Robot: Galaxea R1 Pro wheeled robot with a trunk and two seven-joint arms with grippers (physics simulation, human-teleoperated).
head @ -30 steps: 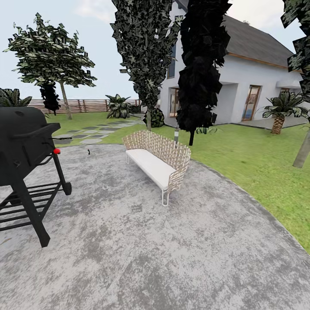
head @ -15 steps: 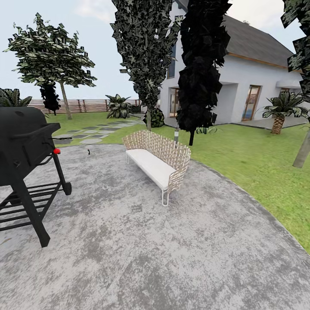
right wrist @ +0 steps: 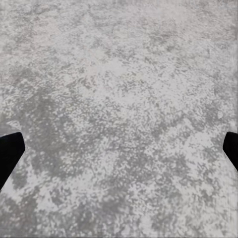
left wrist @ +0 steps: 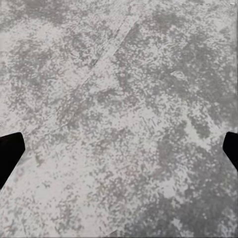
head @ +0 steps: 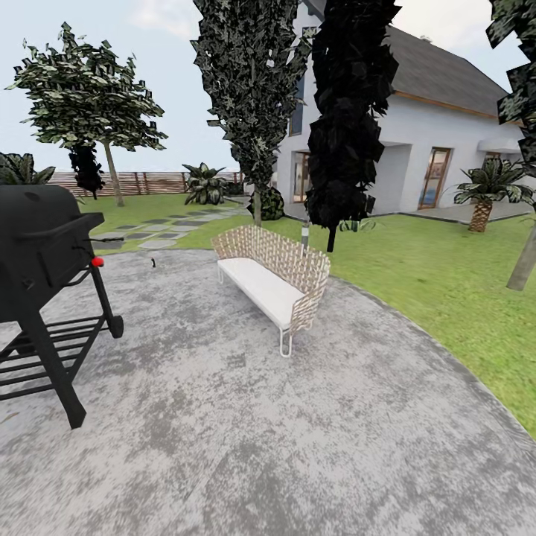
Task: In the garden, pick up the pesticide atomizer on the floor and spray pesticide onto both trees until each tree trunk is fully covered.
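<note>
Looking across the floor (head: 246,432), you have the pesticide atomizer (head: 153,262) as a tiny dark speck standing far off on the paving, between the black grill (head: 41,253) and the woven seat (head: 272,279), near the edge where the paving meets the lawn (head: 447,275). Too small to make out label or trigger head. Judging by its type, it should be light and rigid, smooth plastic that can slip, and top-heavy enough to tip if nudged; best hold is probably around the bottle body just under the spray head, leaving the trigger free. How full it is cannot be told from here. One thick pale trunk (head: 523,260) leans at the far right on the lawn; the second task tree is not identifiable. Thin dark-leaved trees (head: 350,126) stand behind the seat, white house (head: 439,134) beyond. Left gripper (left wrist: 119,148): both dark fingertips (left wrist: 9,151) sit at the frame edges, spread wide, nothing between them, just paving below. Right gripper (right wrist: 119,148): same, spread wide and empty over paving. You are well apart from the bottle, so the pickup has not begun.
</note>
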